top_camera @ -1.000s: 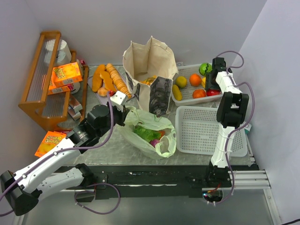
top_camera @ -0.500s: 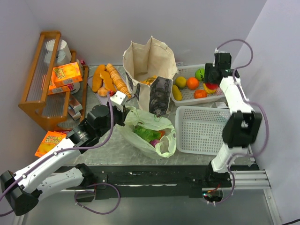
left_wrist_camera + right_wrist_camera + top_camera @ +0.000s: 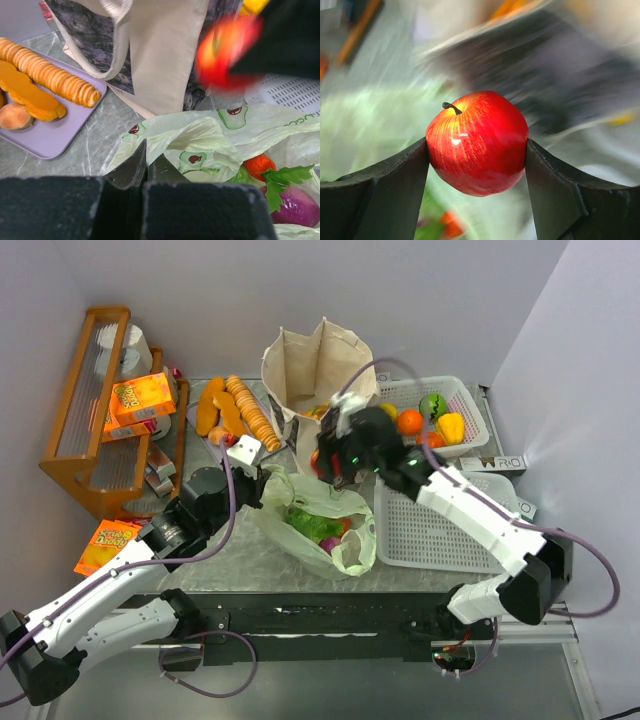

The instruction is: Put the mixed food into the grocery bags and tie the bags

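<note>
Right arm has swung away from the fruit basket (image 3: pixel 430 430) behind-right of the green bag (image 3: pixel 340 502) and now moves over the bag's far rim. The right pincer (image 3: pixel 476 143) is clamped on a red apple (image 3: pixel 472 155), stem up. The left pincer (image 3: pixel 146 167) is narrow and, by the look of it, nips the bag's left rim, so the mouth gapes. I judge the carry still under way and the drop yet to come. The canvas tote (image 3: pixel 300 370) stands just behind the bag and the mesh basket (image 3: pixel 440 530) just to its right. Once over the mouth, I'd go straight down, since the greens (image 3: pixel 285 176) inside leave room.
</note>
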